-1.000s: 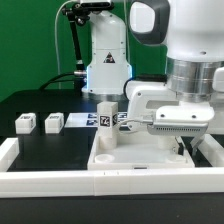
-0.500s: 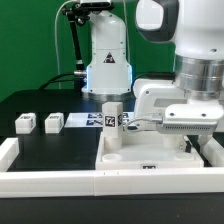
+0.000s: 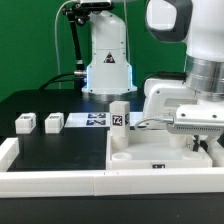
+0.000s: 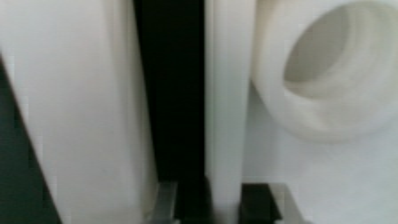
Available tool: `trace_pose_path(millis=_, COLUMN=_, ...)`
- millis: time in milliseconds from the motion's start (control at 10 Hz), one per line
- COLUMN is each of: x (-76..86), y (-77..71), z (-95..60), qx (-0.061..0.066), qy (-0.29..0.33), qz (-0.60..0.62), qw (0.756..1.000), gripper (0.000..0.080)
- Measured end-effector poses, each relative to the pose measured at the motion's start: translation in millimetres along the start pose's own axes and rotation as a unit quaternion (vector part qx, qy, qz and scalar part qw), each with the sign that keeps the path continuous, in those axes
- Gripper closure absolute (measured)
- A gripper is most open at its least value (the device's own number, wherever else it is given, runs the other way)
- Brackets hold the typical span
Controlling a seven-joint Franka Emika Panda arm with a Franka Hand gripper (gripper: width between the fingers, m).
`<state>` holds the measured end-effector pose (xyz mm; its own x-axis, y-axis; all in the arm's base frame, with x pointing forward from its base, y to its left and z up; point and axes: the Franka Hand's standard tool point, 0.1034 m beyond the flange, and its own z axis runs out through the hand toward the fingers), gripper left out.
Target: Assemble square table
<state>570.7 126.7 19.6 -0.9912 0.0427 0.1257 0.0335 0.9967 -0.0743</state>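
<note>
Exterior and wrist views of the square-table assembly. Over the last second the tabletop (image 3: 165, 150) has slid toward the exterior view's right, carrying with it the upright leg (image 3: 119, 118) that stands in its far-left corner. It now lies in the lower right of the frame, its right edge stopping short of the picture's border. Judged from this, the step in hand is positioning the tabletop, probably seating it against the border rail (image 3: 50, 180), before more legs are fitted. Two loose leg blocks (image 3: 24, 123) remain at middle left, well apart from it, near the marker board (image 3: 90, 121).

The arm descends from the upper right, wrist vertical, with the gripper (image 3: 203, 143) low over the tabletop's right side. In the wrist view its dark tips (image 4: 219, 203) straddle the raised rim beside a round leg socket (image 4: 338, 60), and it appears clamped on that rim.
</note>
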Motion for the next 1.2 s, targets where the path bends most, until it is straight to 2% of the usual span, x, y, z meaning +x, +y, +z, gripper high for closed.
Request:
trace_pose_path(millis=200, x=-0.6, y=0.1, z=0.0, qx=0.017, qy=0.013, qz=-0.008, qw=1.000, gripper=0.0739)
trace_pose_path(millis=400, x=-0.4, y=-1.1, z=2.7, qx=0.019, qy=0.016, qz=-0.007, qw=1.000, gripper=0.0734)
trace_pose_path(millis=500, x=-0.3, y=-6.6, z=4.2, qx=0.022, qy=0.018, qz=-0.004, qw=1.000, gripper=0.0734)
trace_pose_path(millis=600, x=-0.2, y=-11.9, z=5.9, qx=0.026, qy=0.021, qz=-0.001, qw=0.999, gripper=0.0531)
trace_pose_path(millis=800, x=-0.3, y=-24.8, z=5.8, qx=0.039, qy=0.025, qz=0.002, qw=0.999, gripper=0.0242)
trace_pose_path(millis=900, x=-0.6, y=-28.0, z=5.7, qx=0.041, qy=0.026, qz=0.004, qw=0.999, gripper=0.0242)
trace_pose_path(millis=1000, x=-0.9, y=-29.4, z=5.8, qx=0.040, qy=0.026, qz=0.005, qw=0.999, gripper=0.0167)
trace_pose_path(millis=1200, x=-2.8, y=-29.3, z=2.0, qx=0.039, qy=0.020, qz=0.021, qw=0.999, gripper=0.0153)
